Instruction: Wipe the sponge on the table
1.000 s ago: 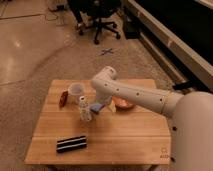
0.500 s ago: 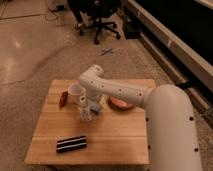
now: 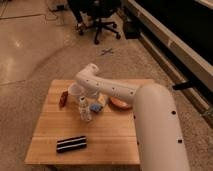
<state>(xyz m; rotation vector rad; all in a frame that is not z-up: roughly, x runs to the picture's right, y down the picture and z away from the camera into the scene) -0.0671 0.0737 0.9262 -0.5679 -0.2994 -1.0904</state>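
One table [image 3: 50,150] of pale wood planks stands on a speckled floor and bears six loose things, one of each kind. Farthest left, near the back edge, lies one small red-brown item [image 3: 62,98]; what it is cannot be told. Just right of it stands one white cup [image 3: 74,91]. Toward the front, well apart from the rest, lies one black block [image 3: 71,144] with white stripes. Near the table's middle one clear bottle [image 3: 84,109] stands upright, and just beside it, to its right, one light-blue sponge [image 3: 95,107] lies flat on the wood. The gripper [image 3: 93,98] hangs under the bend of the single white arm [image 3: 150,117], just above and behind the sponge; it is open, but whether it is touching the sponge cannot be told. One yellowish gripper finger shows just right of the sponge, and one orange bowl [image 3: 119,103] is next, partly hidden by the arm, which fills the lower right. Behind the table are one blue cross [image 3: 106,51] on the floor and one black chair [image 3: 97,15].
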